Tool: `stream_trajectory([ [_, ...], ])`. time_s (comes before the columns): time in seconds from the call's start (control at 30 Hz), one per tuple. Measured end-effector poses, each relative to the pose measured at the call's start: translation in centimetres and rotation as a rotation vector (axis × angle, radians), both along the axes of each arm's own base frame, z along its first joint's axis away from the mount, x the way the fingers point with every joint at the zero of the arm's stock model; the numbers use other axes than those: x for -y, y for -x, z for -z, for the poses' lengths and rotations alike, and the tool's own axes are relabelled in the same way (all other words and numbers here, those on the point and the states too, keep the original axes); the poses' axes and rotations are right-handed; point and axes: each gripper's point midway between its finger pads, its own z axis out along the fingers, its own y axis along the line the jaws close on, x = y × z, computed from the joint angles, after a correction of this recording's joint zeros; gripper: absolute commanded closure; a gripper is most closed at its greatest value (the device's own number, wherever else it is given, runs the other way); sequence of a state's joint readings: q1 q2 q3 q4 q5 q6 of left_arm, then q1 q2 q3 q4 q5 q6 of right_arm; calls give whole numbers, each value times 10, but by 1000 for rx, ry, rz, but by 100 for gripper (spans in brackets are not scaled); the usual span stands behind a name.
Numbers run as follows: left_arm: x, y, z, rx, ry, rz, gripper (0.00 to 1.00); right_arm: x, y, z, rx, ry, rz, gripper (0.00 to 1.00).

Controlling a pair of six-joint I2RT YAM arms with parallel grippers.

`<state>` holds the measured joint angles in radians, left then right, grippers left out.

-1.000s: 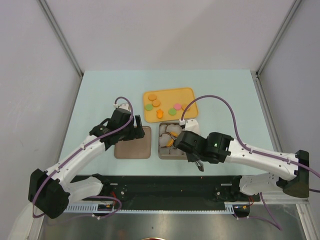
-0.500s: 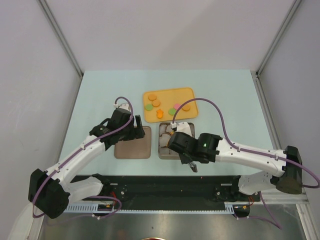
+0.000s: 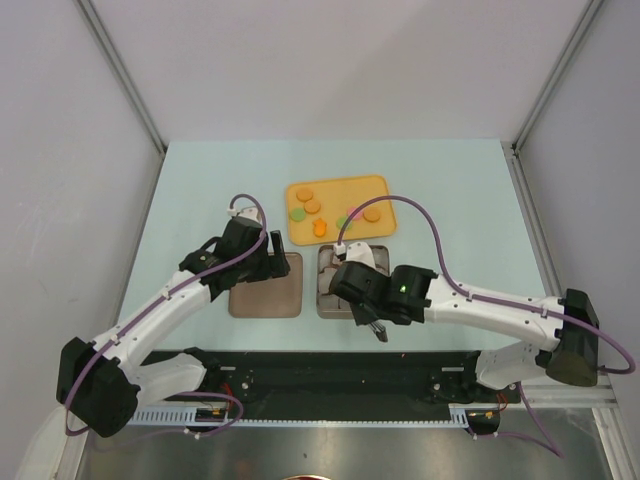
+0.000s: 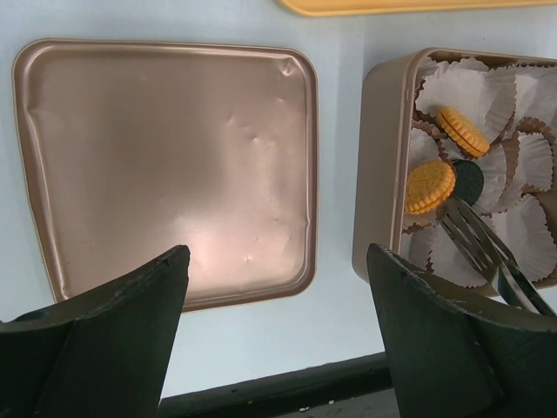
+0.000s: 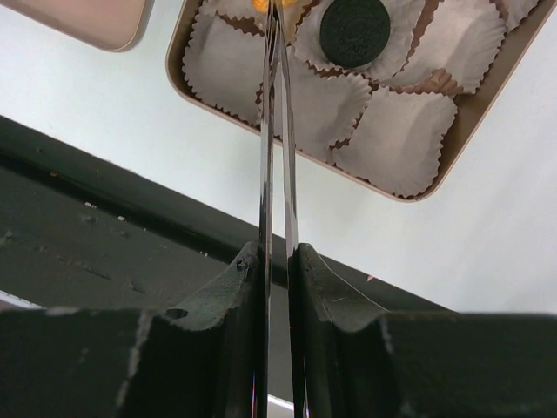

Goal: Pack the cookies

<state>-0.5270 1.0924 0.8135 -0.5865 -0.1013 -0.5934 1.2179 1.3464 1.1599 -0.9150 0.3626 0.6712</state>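
As right arm [image 3: 480, 305] swings left over tin [image 4: 374, 174] at near edge of bench [image 3: 200, 180], we see right gripper [image 5: 277, 258] pinching tongs [image 5: 277, 131], orange cookie [image 4: 431, 186] at tips among cups [image 4: 470, 87]; left gripper [image 4: 277, 261] gapes; cookies [image 3: 311, 205] remain on far tray [image 3: 340, 185].

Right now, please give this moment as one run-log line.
left gripper: open, above lid | right gripper: shut on tongs | tongs tips: over tin, beside black cookie | in tin: two orange cookies, one black
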Motion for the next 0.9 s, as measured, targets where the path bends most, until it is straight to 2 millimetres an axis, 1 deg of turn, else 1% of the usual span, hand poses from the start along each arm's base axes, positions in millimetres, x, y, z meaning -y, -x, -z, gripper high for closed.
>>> stream_trajectory([
  [0.27,0,0,0,0,0,0,12,-6,-17,10,8,10,9,96],
  [0.4,0,0,0,0,0,-1,12,-11,-25,6,23,-22,15,95],
  [0.5,0,0,0,1,0,-1,12,-9,-28,0,37,-37,21,94],
  [0.57,0,0,0,1,0,-1,12,-5,-31,-13,61,-58,30,94],
  [0.6,0,0,0,1,0,-1,12,-2,-34,-24,79,-81,35,94],
  [0.63,0,0,0,1,0,0,12,1,-38,-31,90,-93,50,94],
  [0.67,0,0,0,1,0,0,12,6,-46,-44,112,-125,75,96],
  [0.7,0,0,0,0,0,0,12,11,-54,-53,129,-145,98,96],
  [0.73,0,0,0,0,0,0,12,17,-65,-63,149,-169,132,95],
  [0.77,0,0,0,0,0,0,12,24,-74,-71,167,-184,160,85],
  [0.83,0,0,0,0,0,-1,12,42,-98,-82,208,-207,231,76],
  [0.87,0,0,0,1,1,-1,12,52,-111,-85,223,-213,268,76],
  [0.9,0,0,0,1,0,0,12,59,-120,-87,233,-213,291,76],
])
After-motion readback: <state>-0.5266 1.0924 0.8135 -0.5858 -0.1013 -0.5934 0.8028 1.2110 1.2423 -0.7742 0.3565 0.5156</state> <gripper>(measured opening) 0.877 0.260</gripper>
